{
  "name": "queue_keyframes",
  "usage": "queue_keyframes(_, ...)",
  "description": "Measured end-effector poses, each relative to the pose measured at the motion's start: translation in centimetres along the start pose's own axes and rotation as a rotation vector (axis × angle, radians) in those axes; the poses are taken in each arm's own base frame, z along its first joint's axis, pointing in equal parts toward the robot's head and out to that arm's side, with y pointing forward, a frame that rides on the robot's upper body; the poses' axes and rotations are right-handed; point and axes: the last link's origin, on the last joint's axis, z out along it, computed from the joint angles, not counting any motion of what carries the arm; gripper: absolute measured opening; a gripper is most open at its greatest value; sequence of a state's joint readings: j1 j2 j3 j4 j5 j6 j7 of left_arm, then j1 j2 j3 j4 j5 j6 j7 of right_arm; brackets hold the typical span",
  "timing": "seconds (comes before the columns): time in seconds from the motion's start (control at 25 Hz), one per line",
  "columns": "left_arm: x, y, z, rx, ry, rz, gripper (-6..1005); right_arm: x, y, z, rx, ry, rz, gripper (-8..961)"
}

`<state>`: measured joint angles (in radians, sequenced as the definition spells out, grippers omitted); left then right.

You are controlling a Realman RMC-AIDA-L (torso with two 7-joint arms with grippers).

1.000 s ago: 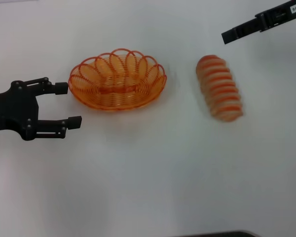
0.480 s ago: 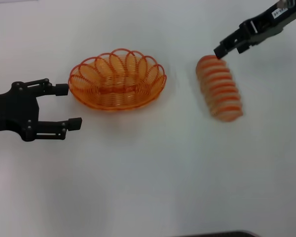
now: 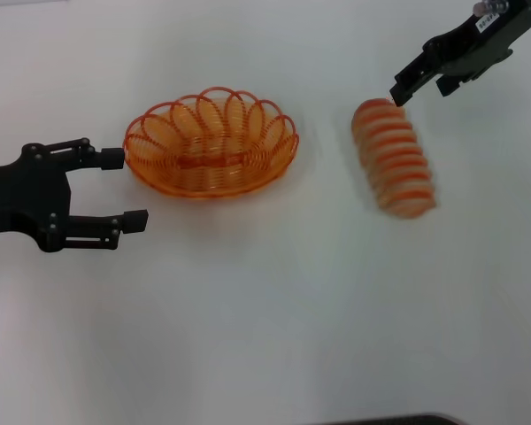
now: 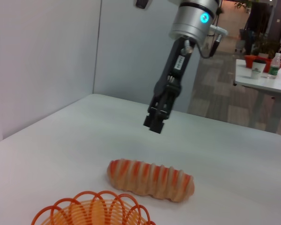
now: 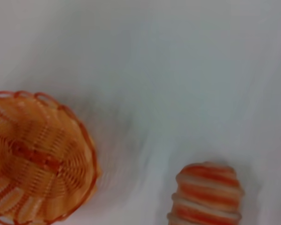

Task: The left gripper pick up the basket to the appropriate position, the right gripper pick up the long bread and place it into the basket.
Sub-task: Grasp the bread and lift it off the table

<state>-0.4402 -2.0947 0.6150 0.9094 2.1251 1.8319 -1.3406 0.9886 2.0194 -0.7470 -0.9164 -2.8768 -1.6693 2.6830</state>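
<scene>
Head view: left end effector [image 3: 122, 188] spread wide, upper fingertip near orange wire basket [image 3: 211, 142] rim; ridged striped long bread [image 3: 394, 158] lies apart on white table [image 3: 274, 301]. Right end effector [image 3: 405, 82] above bread's far end, opening unclear.
Left wrist view: bread's full length, right arm descending steeply.
Right wrist view: basket's woven spiral floor, bread's rounded end.

White table [image 3: 265, 319], plain and matte, carries the basket and the bread. Two things lie directly on it. The basket [image 3: 211, 142], orange wire with a looped rim, sits left of centre in the head view, nothing inside it. The long bread [image 3: 394, 158], tan with orange-red crosswise stripes, lies on its side to the right of the basket, well apart from it, with bare tabletop between them.
</scene>
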Motion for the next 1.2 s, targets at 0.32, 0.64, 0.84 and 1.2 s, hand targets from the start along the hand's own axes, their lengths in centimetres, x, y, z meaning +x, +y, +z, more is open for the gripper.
queue_keyframes(0.32, 0.3, 0.0, 0.0, -0.014, 0.003, 0.008, 885, 0.0, -0.4, 0.3, 0.008, -0.014, 0.081, 798)
queue_keyframes(0.64, 0.4, 0.0, 0.0, -0.017, 0.002, 0.009, 885, 0.1, -0.4, 0.8, 0.005, -0.007, 0.123, 796)
queue_keyframes(0.84, 0.4, 0.0, 0.1, -0.017, 0.003, 0.009, 885, 0.4, -0.4, 1.8, -0.005, 0.018, 0.14, 795)
queue_keyframes(1.2, 0.3, 0.0, 0.1, -0.016, 0.003, 0.008, 885, 0.6, -0.3, 3.3, 0.024, 0.051, 0.107, 796)
